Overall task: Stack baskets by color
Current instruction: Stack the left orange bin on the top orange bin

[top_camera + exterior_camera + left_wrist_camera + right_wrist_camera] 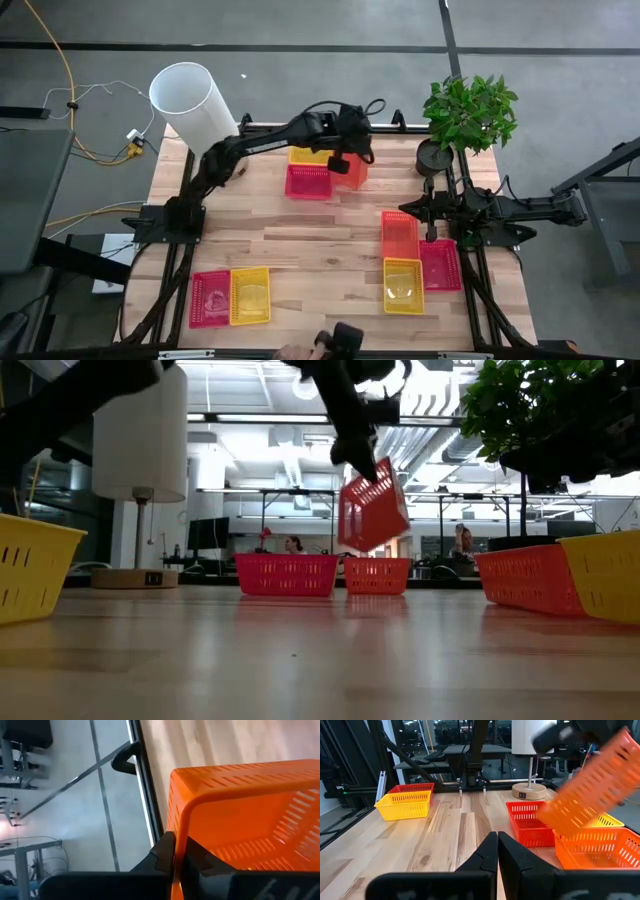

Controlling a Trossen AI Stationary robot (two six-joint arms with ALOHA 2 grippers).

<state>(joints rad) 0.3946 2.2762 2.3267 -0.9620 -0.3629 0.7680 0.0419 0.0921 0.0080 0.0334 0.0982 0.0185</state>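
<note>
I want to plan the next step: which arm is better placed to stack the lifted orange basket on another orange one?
The left. Its left gripper is shut on the tilted orange basket, held above the table. The right gripper is shut and empty.

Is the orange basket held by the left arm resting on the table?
No. In the low view the orange basket hangs tilted in the left gripper, well clear of the table.

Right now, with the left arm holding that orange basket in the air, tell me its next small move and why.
Probably lower it toward the orange mesh plastic basket lying beneath it. The left pincer is shut on the lifted, tilted orange perforated basket, which hangs above the table by the pink-red basket; that floor-level orange one looks like its colour match.
</note>
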